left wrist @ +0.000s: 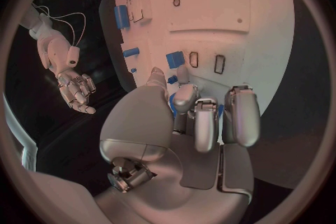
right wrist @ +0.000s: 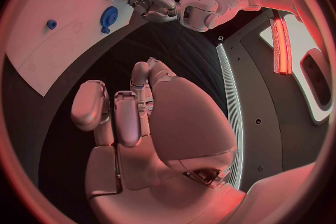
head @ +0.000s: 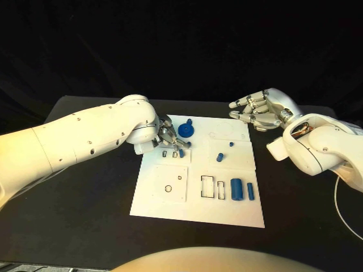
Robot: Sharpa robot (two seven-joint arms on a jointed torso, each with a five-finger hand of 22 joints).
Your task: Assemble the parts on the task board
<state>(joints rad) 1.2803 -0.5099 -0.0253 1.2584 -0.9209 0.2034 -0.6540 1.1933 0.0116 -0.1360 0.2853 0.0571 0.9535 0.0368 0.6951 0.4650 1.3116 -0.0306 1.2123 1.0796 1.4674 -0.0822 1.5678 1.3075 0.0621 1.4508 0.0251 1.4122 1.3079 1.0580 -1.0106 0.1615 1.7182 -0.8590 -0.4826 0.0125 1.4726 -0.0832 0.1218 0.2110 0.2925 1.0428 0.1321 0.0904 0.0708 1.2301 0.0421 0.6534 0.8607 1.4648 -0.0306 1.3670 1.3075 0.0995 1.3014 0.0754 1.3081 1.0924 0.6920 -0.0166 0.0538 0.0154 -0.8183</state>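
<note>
Task board [head: 167, 199]: white plate lying mid-worktop [head: 83, 226], with outlined slots and several blue parts on it. Two upright blue blocks [head: 242, 190] stand at its near right, a small blue peg [head: 220, 157] sits near the centre, and a round blue part [head: 187, 130] lies at the far edge.

Left hand [head: 170, 140] is over the far left of the board, fingers curled in around a small blue part [left wrist: 174, 59] just beside two small rectangular slots [left wrist: 206, 61]. Blue shows between the fingers in the left wrist view; whether it is truly pinched, cannot tell.

Right hand [head: 259, 111] hovers off the board's far right corner, fingers loosely curled, holding nothing.

Judgement: step in hand is grasping the small blue part. Then square the part to the slot outline, lower straight and press gently; tilt would jam it.
</note>
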